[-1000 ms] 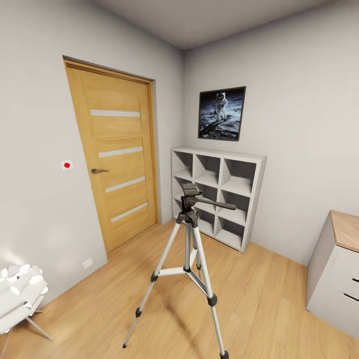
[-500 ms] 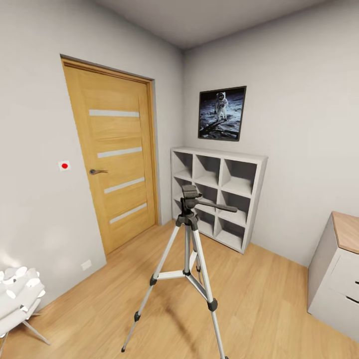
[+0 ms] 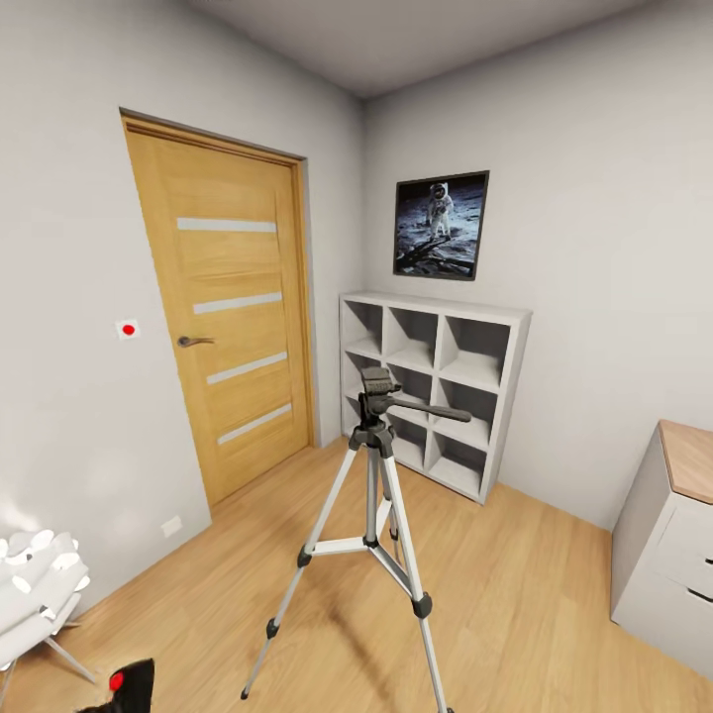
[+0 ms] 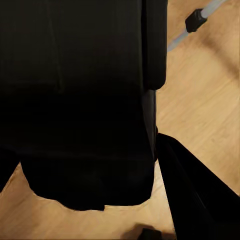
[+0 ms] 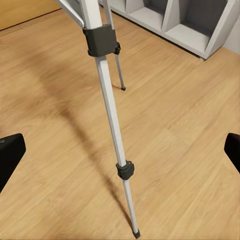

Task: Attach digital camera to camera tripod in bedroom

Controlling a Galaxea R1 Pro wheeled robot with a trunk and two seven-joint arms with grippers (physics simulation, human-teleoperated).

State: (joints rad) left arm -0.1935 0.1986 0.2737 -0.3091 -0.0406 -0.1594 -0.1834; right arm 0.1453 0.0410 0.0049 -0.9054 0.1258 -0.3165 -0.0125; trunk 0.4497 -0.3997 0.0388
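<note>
A black boxy shape with a red button, the digital camera (image 3: 127, 685), is seen at the bottom left edge of the head view, low over the wood floor (image 3: 515, 594). In the left wrist view the same dark body (image 4: 80, 100) is pressed close against the lens, with one dark finger (image 4: 195, 195) of the left gripper beside it; whether it is clamped cannot be told. The right gripper (image 5: 120, 150) is spread wide, nothing held, its two fingertips (image 5: 10, 152) seen at opposite edges of the right wrist view, with a silver tripod leg (image 5: 112, 125) and the floor between them.

Just beyond, the camera tripod (image 3: 374, 515) is stood upright mid-floor, legs splayed, black head bare, pan handle (image 3: 431, 408) pointed right. A white chair with thin legs is placed at far left. A white dresser (image 3: 663, 545) with wood top is set at right. Behind the tripod, white cube shelves (image 3: 436, 391) are against the back wall, an astronaut picture (image 3: 441, 226) hung above. The oak door (image 3: 223, 307) is shut at left.
</note>
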